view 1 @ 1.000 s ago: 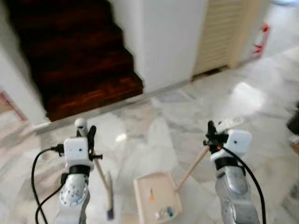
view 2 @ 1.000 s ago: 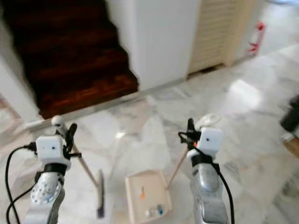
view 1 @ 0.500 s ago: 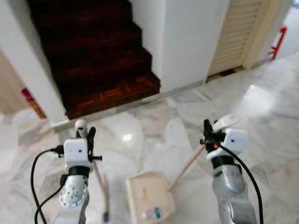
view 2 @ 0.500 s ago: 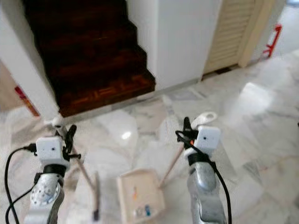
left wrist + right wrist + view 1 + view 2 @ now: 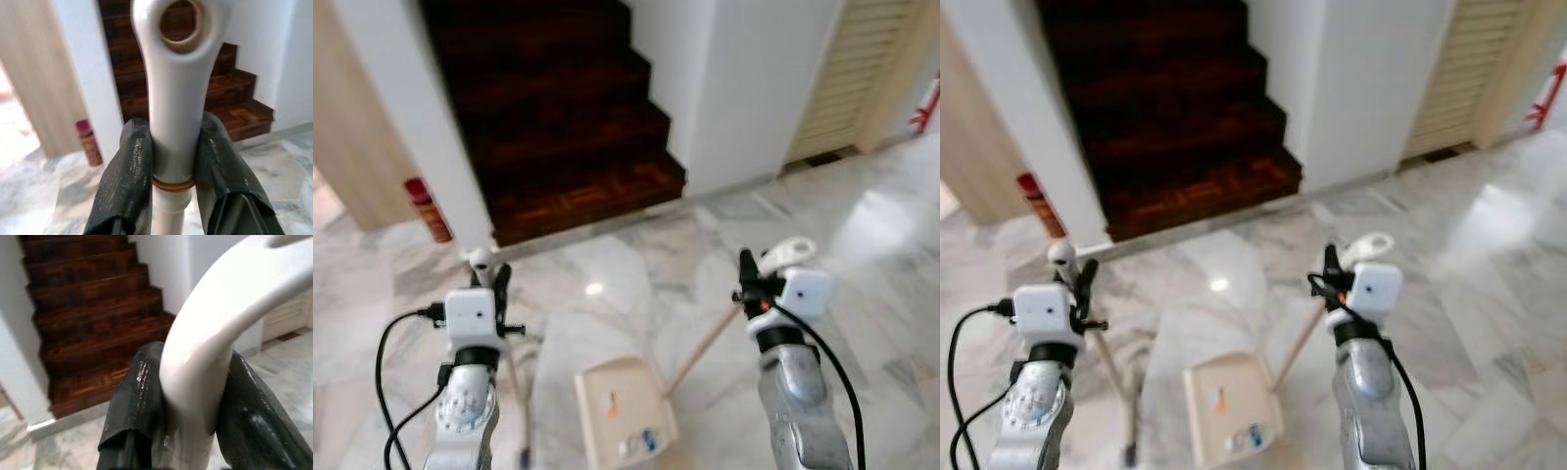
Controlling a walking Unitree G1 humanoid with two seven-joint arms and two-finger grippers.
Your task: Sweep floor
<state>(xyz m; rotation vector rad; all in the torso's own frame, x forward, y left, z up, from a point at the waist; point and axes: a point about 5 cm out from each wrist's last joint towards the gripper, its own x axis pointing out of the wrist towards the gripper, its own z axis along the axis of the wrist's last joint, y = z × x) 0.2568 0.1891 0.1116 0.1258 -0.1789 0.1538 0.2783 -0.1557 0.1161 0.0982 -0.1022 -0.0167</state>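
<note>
One broom (image 5: 175, 98), one dustpan (image 5: 622, 411) and two grippers, the left (image 5: 173, 169) and the right (image 5: 188, 406) (each clamped on a white handle). In the dustpan lie about three scraps (image 5: 644, 443), too small to count surely. One red can (image 5: 429, 209) stands by one dark staircase (image 5: 558, 117). One louvred door (image 5: 857, 83).

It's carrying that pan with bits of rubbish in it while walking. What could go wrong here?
The dustpan hangs on a long handle held by the right gripper; a swing or tilt could spill the scraps back onto the marble floor. The broom, held by the left gripper, hangs close beside the pan and might knock it. The stairs lie just ahead.
</note>
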